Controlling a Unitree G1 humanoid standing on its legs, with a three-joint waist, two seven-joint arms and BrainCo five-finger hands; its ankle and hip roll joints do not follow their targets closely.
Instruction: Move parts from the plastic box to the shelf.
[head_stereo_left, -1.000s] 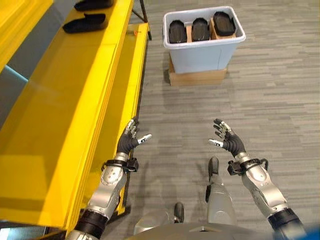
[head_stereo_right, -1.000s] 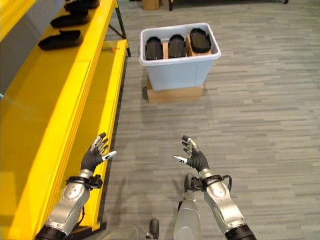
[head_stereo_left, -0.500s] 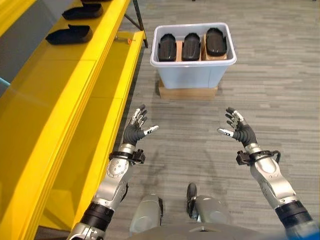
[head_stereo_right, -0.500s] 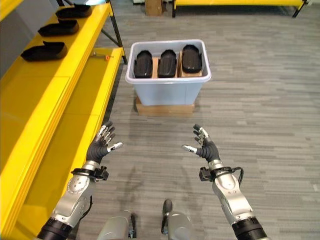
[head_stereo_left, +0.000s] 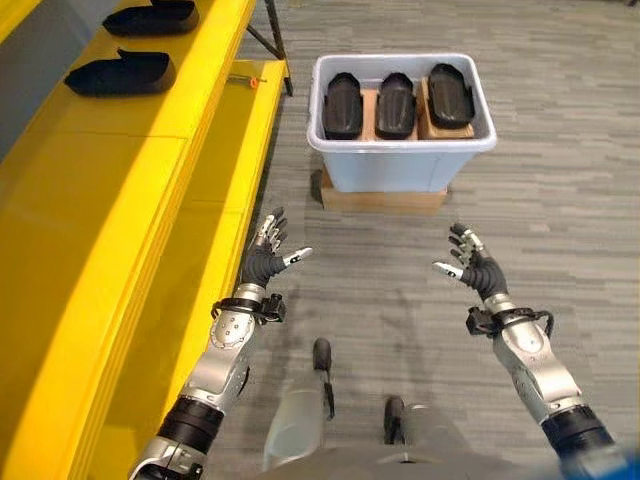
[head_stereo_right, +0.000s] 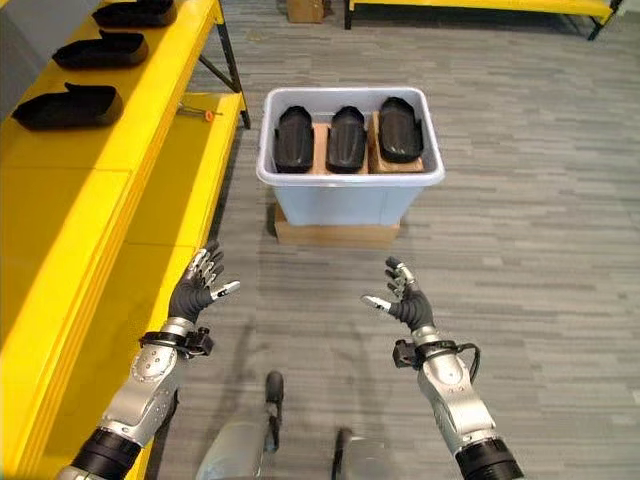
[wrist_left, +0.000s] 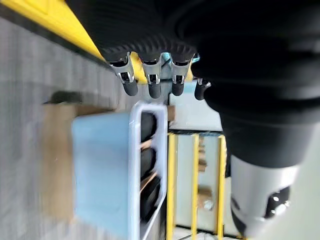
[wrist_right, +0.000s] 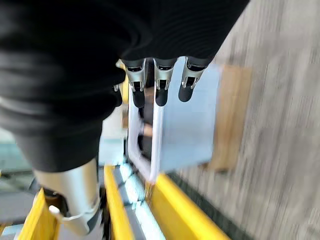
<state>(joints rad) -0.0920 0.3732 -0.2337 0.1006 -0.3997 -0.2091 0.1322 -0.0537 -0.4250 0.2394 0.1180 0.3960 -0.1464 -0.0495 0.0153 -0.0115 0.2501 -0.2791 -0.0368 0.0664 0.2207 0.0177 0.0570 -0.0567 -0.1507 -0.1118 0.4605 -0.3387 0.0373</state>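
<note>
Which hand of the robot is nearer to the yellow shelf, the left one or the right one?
Left. The left hand hangs open right beside the edge of the yellow shelf; the right hand, also open, is farther away, over the floor in front of the plastic box.

- The grey striped carpet floor (head_stereo_right: 540, 200) carries a flat cardboard slab (head_stereo_right: 335, 234), and the pale blue plastic box (head_stereo_right: 345, 200) stands on that slab.
- The yellow shelf (head_stereo_right: 110, 160) runs along the floor's left side.
- Three black parts (head_stereo_right: 65, 106) lie in a row on the shelf's upper level, towards its far end.
</note>
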